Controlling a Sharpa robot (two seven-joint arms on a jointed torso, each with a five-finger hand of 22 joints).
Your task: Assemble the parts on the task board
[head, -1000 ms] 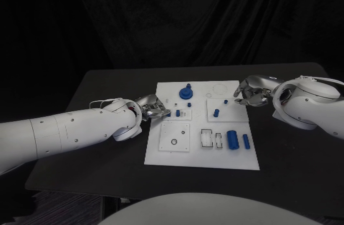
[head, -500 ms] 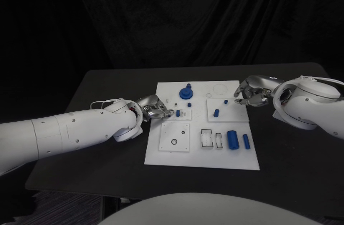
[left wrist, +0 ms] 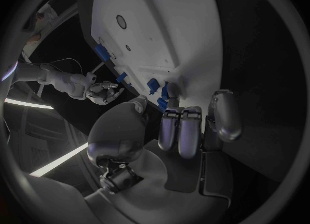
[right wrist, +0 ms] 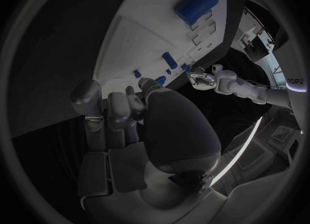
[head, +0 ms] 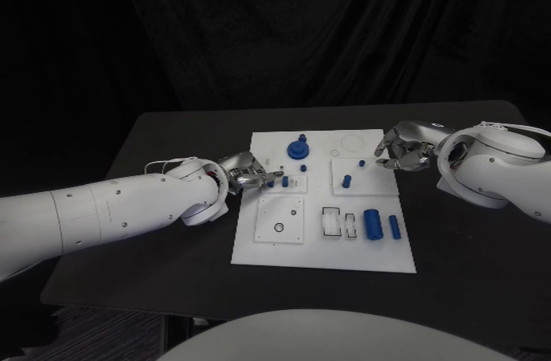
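Observation:
The white task board (head: 327, 253) lies mid-table. On it are a stacked round blue part (head: 298, 148), small blue pegs (head: 302, 168) (head: 345, 182) (head: 361, 163), and two blue cylinders (head: 372, 222) (head: 394, 227). My left hand (head: 248, 174) is at the board's left edge. Its thumb (left wrist: 137, 104) and fingertips (left wrist: 172, 93) are above a small blue part (left wrist: 161, 102), beside a standing peg (head: 285, 182) (left wrist: 153, 84). My right hand (head: 402, 148) (right wrist: 123, 111) hovers at the board's far right edge with fingers curled in and nothing in them.
A square white insert with a round hole (head: 280, 220) and a slotted block (head: 332, 221) sit on the near half of the board. The black table (head: 172, 241) surrounds the board on all sides, with a black curtain behind.
My left hand's fingers have crept slightly rightward over the board's left edge toward the standing peg. The right hand has stayed put.

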